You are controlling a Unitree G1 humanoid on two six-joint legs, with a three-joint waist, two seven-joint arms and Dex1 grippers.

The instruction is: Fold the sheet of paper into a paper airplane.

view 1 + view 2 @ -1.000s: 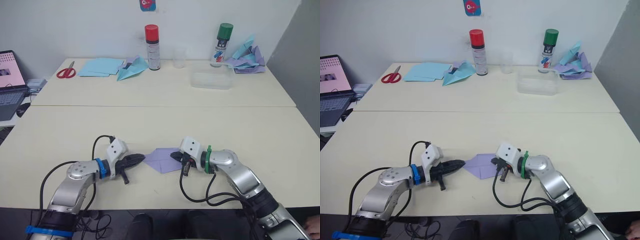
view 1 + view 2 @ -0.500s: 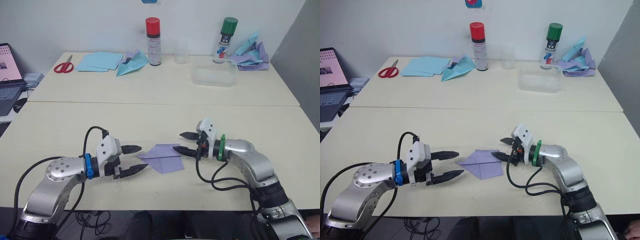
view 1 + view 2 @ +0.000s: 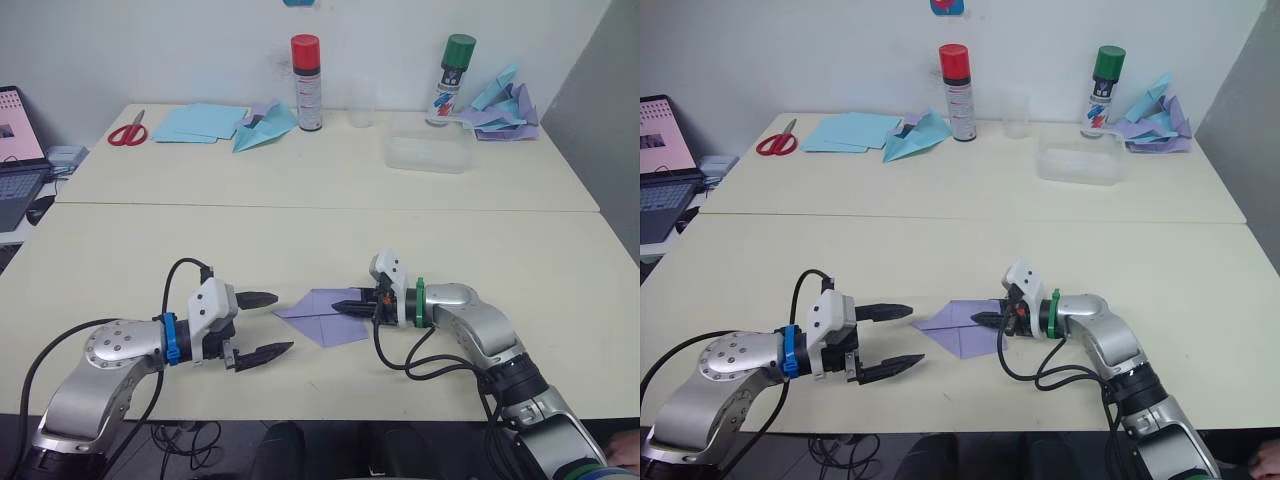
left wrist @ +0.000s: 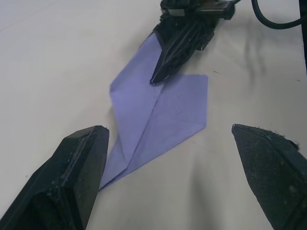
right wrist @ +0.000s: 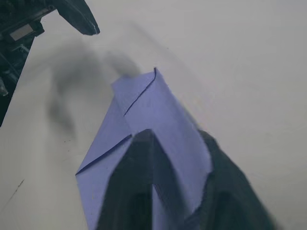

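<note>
The right gripper (image 3: pixel 345 301) has its fingers slightly apart on the lavender paper airplane (image 3: pixel 322 315), which lies flat on the table (image 3: pixel 300 240); just beyond its point, the left gripper (image 3: pixel 262 324) stands spread wide, clear of it

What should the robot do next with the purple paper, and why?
Probably bring the open left tool in to grip the pointed tip of the partly folded lavender-purple paper sheet. The right tool presses the paper, while the left one hangs just short.

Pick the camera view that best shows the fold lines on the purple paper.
The left wrist view: the sheet of paper lies mostly visible, its centre crease sharp. The right wrist view shows creases, partly behind the fingers. Both eye views show it small and flat between the hands.
</note>
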